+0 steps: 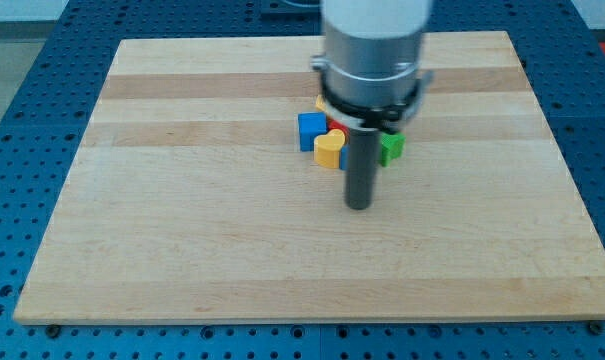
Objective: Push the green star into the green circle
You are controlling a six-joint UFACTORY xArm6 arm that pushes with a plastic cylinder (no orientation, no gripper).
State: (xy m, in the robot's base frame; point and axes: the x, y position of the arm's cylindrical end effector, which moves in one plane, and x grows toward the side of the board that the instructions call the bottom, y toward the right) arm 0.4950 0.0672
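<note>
My tip is planted on the worktop, just toward the view's bottom from a tight little bunch of blocks. No fingers on this rig, just a plain rod, so nothing is being grasped.

A green block peeks out up and to the right of my tip. It's mostly clear of the rod, but I can't tell its shape, facing or long axis.

Up-left of my tip sits a yellow heart-ish block, a blue cube beyond it, and a sliver of red block between them.

Wooden board carrying clustered blocks
</note>
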